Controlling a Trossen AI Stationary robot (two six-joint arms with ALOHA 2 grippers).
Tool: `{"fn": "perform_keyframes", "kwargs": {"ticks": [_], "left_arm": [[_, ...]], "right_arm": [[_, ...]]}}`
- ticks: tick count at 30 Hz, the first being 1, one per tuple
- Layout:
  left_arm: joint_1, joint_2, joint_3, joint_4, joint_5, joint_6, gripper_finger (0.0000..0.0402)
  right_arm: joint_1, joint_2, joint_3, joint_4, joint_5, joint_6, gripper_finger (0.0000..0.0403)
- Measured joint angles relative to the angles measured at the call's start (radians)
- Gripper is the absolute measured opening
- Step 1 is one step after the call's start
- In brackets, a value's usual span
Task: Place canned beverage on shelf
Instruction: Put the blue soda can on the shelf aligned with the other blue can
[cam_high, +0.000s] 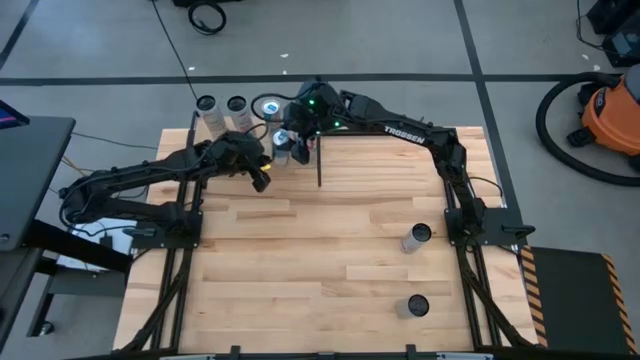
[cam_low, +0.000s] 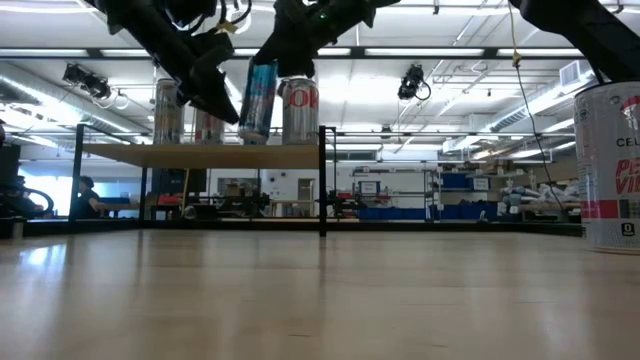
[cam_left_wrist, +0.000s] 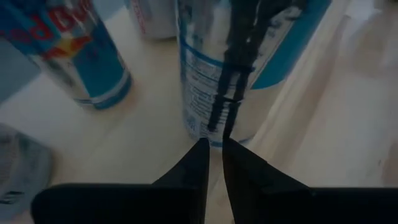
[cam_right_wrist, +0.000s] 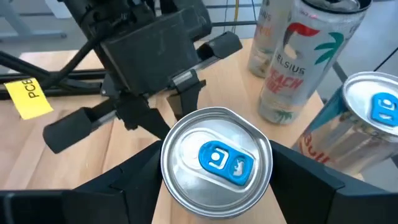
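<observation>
While right tool (cam_right_wrist: 214, 180) pinches slim can (cam_right_wrist: 216, 163) by upper sidewall, tilted over shelf (cam_low: 200, 155) edge: thin aluminium, slick, dentable; hold mid-body, lightly. Left tool (cam_left_wrist: 212, 163), slightly open, tips beside can base.

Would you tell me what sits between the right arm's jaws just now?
A silver can with a blue tab sits between them, over the shelf; the right wrist view shows this best.

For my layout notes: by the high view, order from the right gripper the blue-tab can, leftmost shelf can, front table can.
1. Blue-tab can, inside right gripper.
2. Leftmost shelf can, back left.
3. Front table can, right.
</observation>
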Motion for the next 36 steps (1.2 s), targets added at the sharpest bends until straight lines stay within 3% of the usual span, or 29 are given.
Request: {"fn": "perform_keyframes", "kwargs": {"ticks": [17, 26, 36], "left_arm": [[0.001, 0.000, 0.000, 0.041, 0.012, -0.001, 0.0021], [0.011, 0.000, 0.000, 0.022, 0.013, 0.005, 0.0021], [0.012, -0.140, 0.000, -0.073, 0.005, -0.024, 0.0021]], "right_arm": [[-0.005, 0.045, 0.000, 0.056, -0.018, -0.001, 0.0270], [-0.004, 0.055, 0.003, 0.082, 0.028, -0.006, 0.0271], [0.025, 0.057, 0.003, 0.107, 0.125, 0.000, 0.0270]]}}
